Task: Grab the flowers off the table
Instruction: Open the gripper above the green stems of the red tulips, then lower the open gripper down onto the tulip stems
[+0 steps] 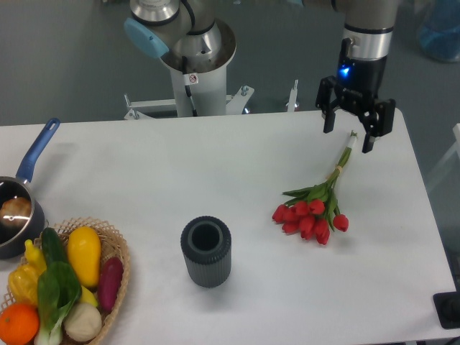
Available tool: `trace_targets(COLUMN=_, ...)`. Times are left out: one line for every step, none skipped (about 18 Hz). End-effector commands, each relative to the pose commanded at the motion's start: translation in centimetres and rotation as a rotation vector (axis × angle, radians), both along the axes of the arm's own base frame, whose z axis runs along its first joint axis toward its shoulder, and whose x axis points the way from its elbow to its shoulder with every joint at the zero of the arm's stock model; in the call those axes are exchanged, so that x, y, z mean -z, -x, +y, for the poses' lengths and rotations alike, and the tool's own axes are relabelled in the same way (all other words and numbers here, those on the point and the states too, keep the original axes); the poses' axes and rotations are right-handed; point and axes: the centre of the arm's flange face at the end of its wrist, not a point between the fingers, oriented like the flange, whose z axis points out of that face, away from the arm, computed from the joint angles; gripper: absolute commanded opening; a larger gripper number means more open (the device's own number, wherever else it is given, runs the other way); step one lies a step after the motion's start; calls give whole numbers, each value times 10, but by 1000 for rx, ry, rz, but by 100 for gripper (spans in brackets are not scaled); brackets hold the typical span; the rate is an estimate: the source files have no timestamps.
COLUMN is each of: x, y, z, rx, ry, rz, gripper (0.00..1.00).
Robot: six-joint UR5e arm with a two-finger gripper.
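Currently the gripper [348, 138] hangs with its fingers spread apart, holding nothing, over the stem end of the flowers [314, 208] at the far right of the table [180, 172]. Flowers lie flat, red heads toward the near side, stems pointing up at the gripper. Dark ribbed cylinder cup [206, 251] stands upright mid-table, looks empty. Wicker basket [116, 287] near left holds yellow squash, orange, purple and green vegetables. Blue-handled pot [18, 208] at left edge has something brownish inside.
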Motion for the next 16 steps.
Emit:
trace_targets(x=1, y=-1, z=0, rx=-2, ry=1, rz=0, gripper=100)
trace_targets(x=1, y=-1, z=0, rx=0, ry=1, rz=3, gripper=100)
trace_targets(x=1, y=-2, z=0, rx=1, ry=1, rz=3, gripper=100)
trace_targets(x=3, y=-2, z=-1, rx=0, ry=2, rz=-3, gripper=100)
trace_targets(x=4, y=-2, z=-1, rx=-2, ry=2, rz=-5, gripper=100)
trace_targets(x=6, y=-3, z=1, rx=-10, ry=1, rz=-13, gripper=100)
trace_targets(x=5, y=-2, z=2, rx=-34, ry=-4, rz=-22, gripper=100)
trace_targets(x=2, y=0, z=3, rx=-72, ry=-13, rz=-37, gripper=100)
trace_targets(x=-4, y=2, z=6, rx=-113, ry=-27, rz=-48, gripper=100)
trace_targets(x=-3, y=5, z=12, rx=-132, ry=-32, rz=-64, gripper=100)
trace_targets(x=2, y=2, z=26, rx=-125, ry=-30, rz=-81, gripper=100)
trace_targets(x=4, y=0, z=31, rx=-139, ry=-29, rz=-98, gripper=100)
trace_targets(x=9, y=1, z=32, rx=-164, ry=-35, rz=-118, gripper=100)
trace_targets(x=13, y=4, z=31, rx=-174, ry=-35, rz=-129, gripper=100)
trace_targets(x=13, y=6, z=30, rx=-176, ry=-35, rz=-128, gripper=100)
trace_targets(x=15, y=6, z=28, rx=-182, ry=-36, rz=-135, gripper=100)
